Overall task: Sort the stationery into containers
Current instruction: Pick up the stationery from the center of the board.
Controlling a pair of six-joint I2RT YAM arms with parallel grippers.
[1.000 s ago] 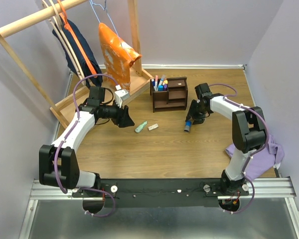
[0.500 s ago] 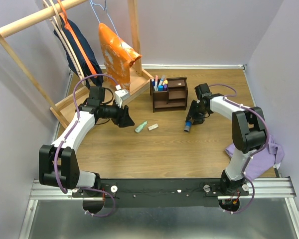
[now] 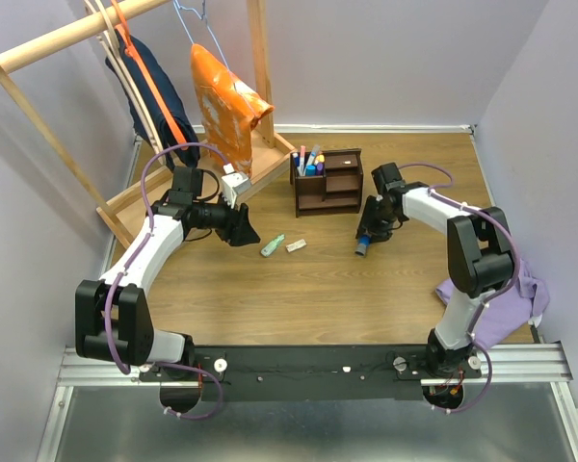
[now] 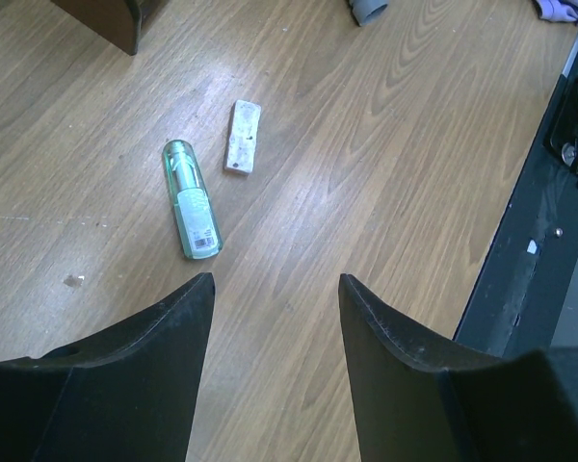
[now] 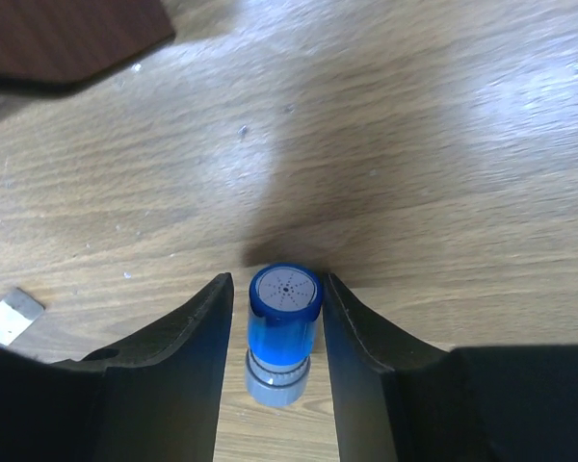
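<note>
The dark brown organizer [image 3: 328, 180] stands at mid-back with several pens [image 3: 308, 162] upright in its left compartment. A pale green eraser tube [image 3: 272, 245] and a beige piece [image 3: 296, 245] lie on the wood in front of it. Both show in the left wrist view, the tube [image 4: 191, 200] and the piece [image 4: 243, 137]. My left gripper [image 3: 243, 231] is open and empty, just left of them, fingers apart [image 4: 275, 289]. My right gripper [image 3: 369, 231] is part open around a blue-capped marker [image 5: 284, 318] with a grey end, right of the organizer [image 5: 67, 38].
A pale wooden clothes rack [image 3: 77, 144] with an orange garment [image 3: 226, 101] and a dark one stands at back left. A purple cloth [image 3: 501, 298] lies by the right arm's base. The black rail runs along the near edge.
My right gripper has shifted slightly to the left with the blue marker between its fingers. The left arm has not moved.
</note>
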